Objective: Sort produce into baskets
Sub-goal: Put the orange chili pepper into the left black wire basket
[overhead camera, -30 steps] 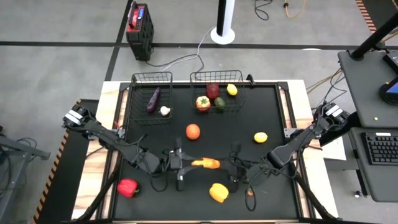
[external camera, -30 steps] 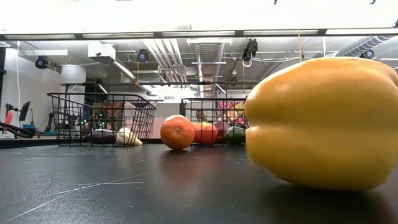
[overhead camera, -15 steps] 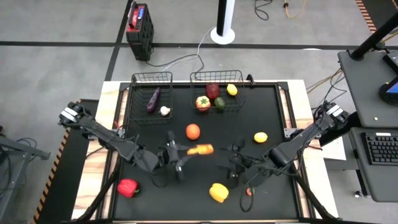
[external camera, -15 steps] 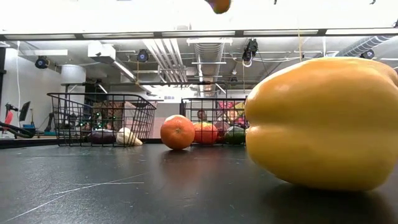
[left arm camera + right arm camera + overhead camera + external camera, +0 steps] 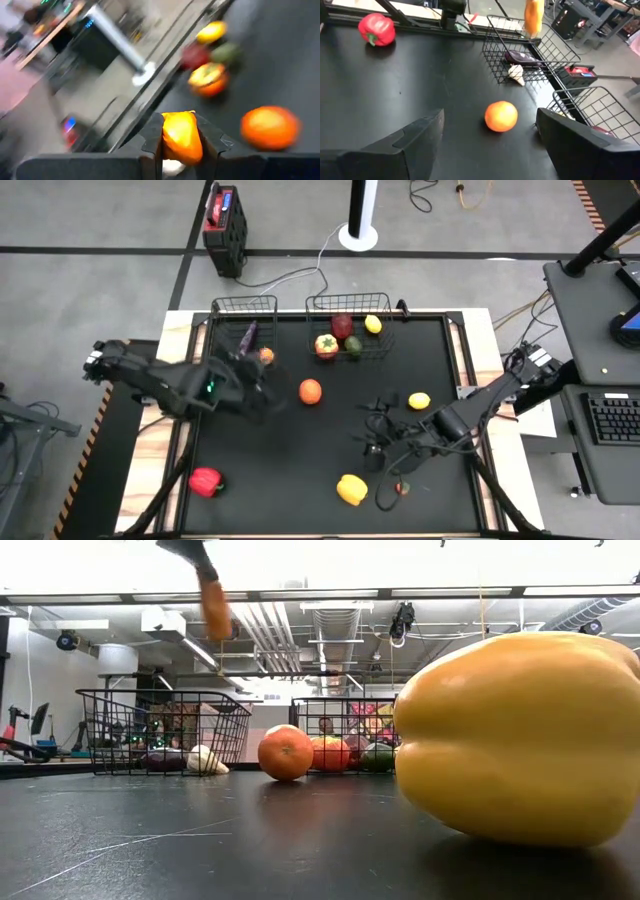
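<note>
My left gripper (image 5: pixel 261 364) is shut on an orange carrot (image 5: pixel 180 131) and hangs high over the near edge of the narrower basket (image 5: pixel 243 328). That basket holds a purple eggplant (image 5: pixel 521 57) and a garlic (image 5: pixel 516 73). The wider basket (image 5: pixel 349 302) holds a lemon (image 5: pixel 373 324), two reddish pieces and a green one. An orange (image 5: pixel 310 391), a lemon (image 5: pixel 419 401), a yellow pepper (image 5: pixel 351 489) and a red pepper (image 5: pixel 205 480) lie on the black table. My right gripper (image 5: pixel 490 145) stands open at the table's middle right, with nothing between its fingers. My left gripper pinches the carrot's upper end (image 5: pixel 176 150) between its two fingers (image 5: pixel 153 138). The fingers slant down toward the table's far right. In the low view the carrot (image 5: pixel 213 606) hangs below them, lifted well clear of the table and the basket.
A small red piece (image 5: pixel 402 488) lies near the front right. The yellow pepper (image 5: pixel 520 735) fills the right of the low view. Bare black table lies between the orange and the front edge. Wooden borders edge the table left and right.
My left gripper has swung from the table's near middle toward the far left, rising and turning, and has carried the carrot up over the narrower basket's near edge. The carrot, level before, now hangs down. My right gripper has drawn slightly away from the near edge.
</note>
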You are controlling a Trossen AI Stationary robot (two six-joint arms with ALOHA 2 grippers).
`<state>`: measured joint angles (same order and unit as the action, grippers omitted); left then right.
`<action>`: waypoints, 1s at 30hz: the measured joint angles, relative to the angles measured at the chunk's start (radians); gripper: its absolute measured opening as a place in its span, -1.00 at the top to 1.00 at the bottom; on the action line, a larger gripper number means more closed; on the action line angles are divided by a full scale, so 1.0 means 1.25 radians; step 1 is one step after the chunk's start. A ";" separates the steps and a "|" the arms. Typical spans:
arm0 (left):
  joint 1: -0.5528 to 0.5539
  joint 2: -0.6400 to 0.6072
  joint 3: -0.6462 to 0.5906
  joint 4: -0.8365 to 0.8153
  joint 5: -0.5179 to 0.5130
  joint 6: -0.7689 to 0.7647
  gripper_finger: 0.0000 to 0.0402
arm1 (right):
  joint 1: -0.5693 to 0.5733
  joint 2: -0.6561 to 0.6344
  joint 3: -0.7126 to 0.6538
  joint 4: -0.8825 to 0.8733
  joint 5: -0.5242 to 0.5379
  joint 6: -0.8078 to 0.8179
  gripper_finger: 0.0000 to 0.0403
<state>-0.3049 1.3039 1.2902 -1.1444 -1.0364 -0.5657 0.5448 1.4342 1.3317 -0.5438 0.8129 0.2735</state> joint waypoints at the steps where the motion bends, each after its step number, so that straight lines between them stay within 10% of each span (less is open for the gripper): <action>1: 0.026 -0.002 0.011 -0.061 0.008 -0.030 0.75 | -0.002 0.000 -0.001 -0.001 -0.001 0.001 -0.52; 18: 0.542 -0.055 -0.060 -0.107 0.411 0.264 0.75 | -0.007 0.001 -0.003 -0.002 -0.001 0.006 -0.52; 30: 0.691 -0.001 -0.087 -0.029 0.596 0.417 0.75 | -0.007 0.001 -0.003 -0.002 -0.002 0.005 -0.56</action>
<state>0.5589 1.3025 1.1808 -1.1811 -0.2915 -0.0445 0.5358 1.4353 1.3278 -0.5465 0.8109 0.2794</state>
